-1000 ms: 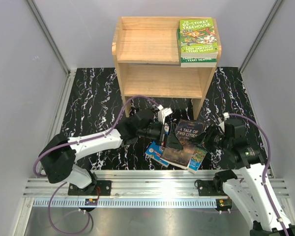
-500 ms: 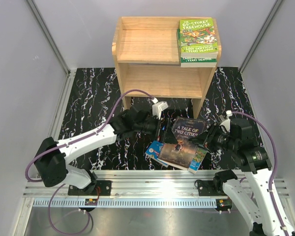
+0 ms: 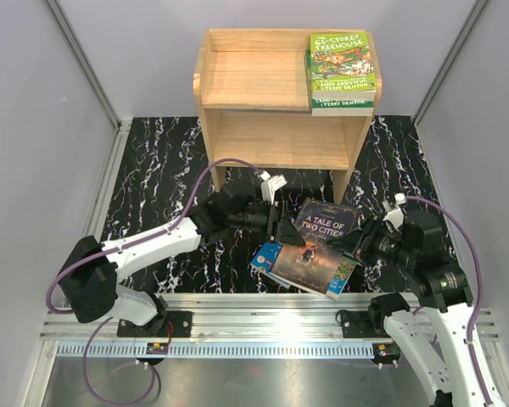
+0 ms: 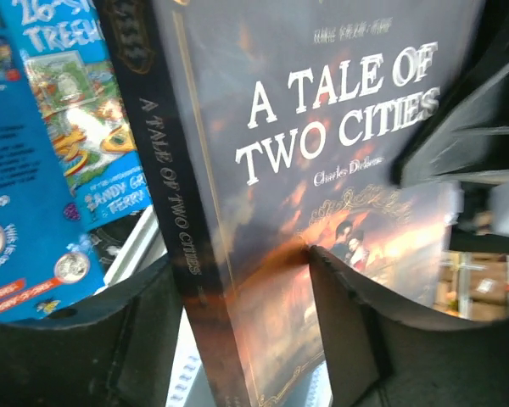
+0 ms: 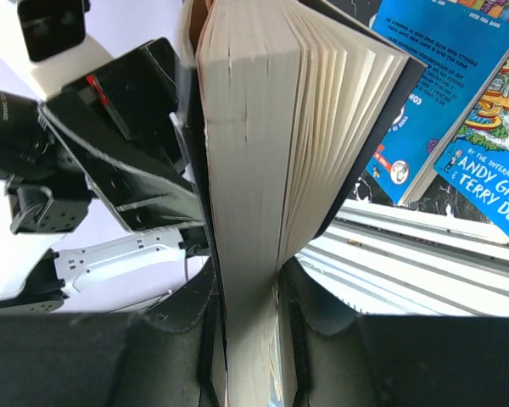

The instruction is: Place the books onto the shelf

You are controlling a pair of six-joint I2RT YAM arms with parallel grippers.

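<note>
**A:** Right gripper (image 5: 248, 292): narrow, clamped on the page edge of the dark paperback (image 3: 316, 254), "A Tale of Two Cities". Only part of the page block sits in the jaws. The other leaves fan loose beside them.

**B:** Left gripper (image 4: 237, 267)?

**A:** About half-wide, astride the spine end. One of its fingers (image 4: 348, 322) presses the glossy front cover, the other lies against the back by the spine. It reads as a hold from both sides.

**B:** Where is the book?

**A:** Tilted up between the two grippers, above the two blue paperbacks (image 3: 263, 257) lying on the tabletop (image 3: 161, 170) near the front rail (image 3: 263, 305). It is well apart from the shelf (image 3: 254, 80). The green paperback (image 3: 342, 68) lies flat on the shelf top, right side.

**B:** Risks?

**A:** My read:
- Two arms share one soft book, so out of step they could bend the cover or tear pages at the right pinch.
- If the right lets go before the left is firm, the slick cover could slide and the book drop.
- Splayed leaves could snag the shelf's raised rim.

**B:** Materials?

**A:**
- Books: laminated card covers, matte cream paper, squared spine.
- Shelf: pale bare-looking wood, two tiers.
- Tabletop: black with white veining.
- Rail: ribbed metal.
</note>
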